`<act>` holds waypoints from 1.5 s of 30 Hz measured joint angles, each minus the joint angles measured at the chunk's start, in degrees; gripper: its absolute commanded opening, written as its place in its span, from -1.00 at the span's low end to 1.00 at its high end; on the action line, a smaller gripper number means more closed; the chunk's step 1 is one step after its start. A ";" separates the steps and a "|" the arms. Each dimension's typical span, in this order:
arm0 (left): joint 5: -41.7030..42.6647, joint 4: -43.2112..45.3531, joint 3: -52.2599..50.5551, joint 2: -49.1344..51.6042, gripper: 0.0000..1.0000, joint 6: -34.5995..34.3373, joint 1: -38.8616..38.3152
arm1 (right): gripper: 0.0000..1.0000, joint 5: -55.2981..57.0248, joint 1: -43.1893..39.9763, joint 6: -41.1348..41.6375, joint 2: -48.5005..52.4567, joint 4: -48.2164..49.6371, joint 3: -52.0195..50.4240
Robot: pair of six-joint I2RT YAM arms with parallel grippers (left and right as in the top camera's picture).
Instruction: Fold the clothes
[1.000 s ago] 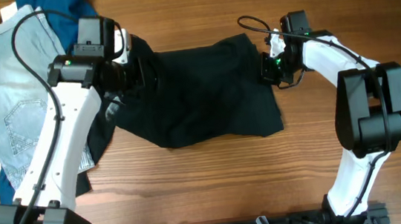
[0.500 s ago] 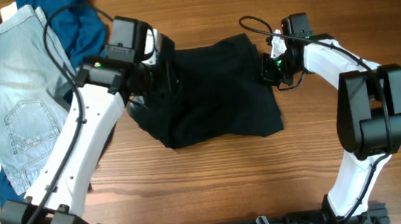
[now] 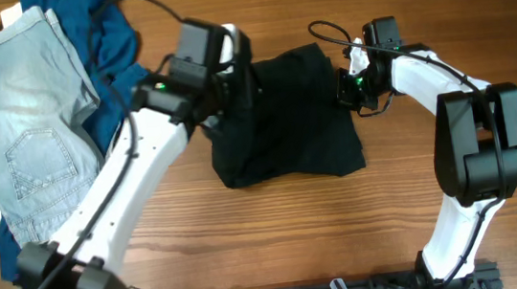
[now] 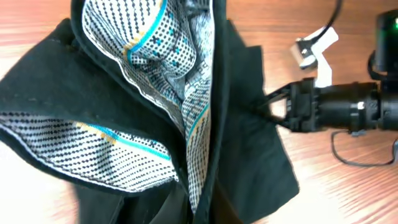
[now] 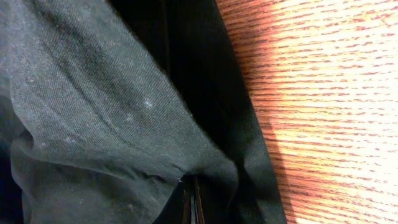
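Observation:
The black shorts lie mid-table, partly doubled over. My left gripper is shut on their left edge and holds it lifted over the middle of the cloth. In the left wrist view the light dotted inner waistband hangs open above the black cloth. My right gripper is shut on the shorts' right edge; its wrist view shows the black cloth pinched between the fingers. The pale-blue jeans and the blue top lie at the far left.
The wooden table shows bare at the front and right. The right arm's cable loops above the shorts. The right gripper's body shows in the left wrist view, close to the cloth.
My left gripper has carried the shorts' left edge to the right, folding the cloth over itself. The right gripper has held still on the right edge.

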 measured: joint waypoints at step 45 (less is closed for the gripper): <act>-0.74 -6.47 5.79 -6.62 1.00 -8.92 12.07 | 0.99 0.81 -1.70 -10.14 -9.73 -14.88 5.68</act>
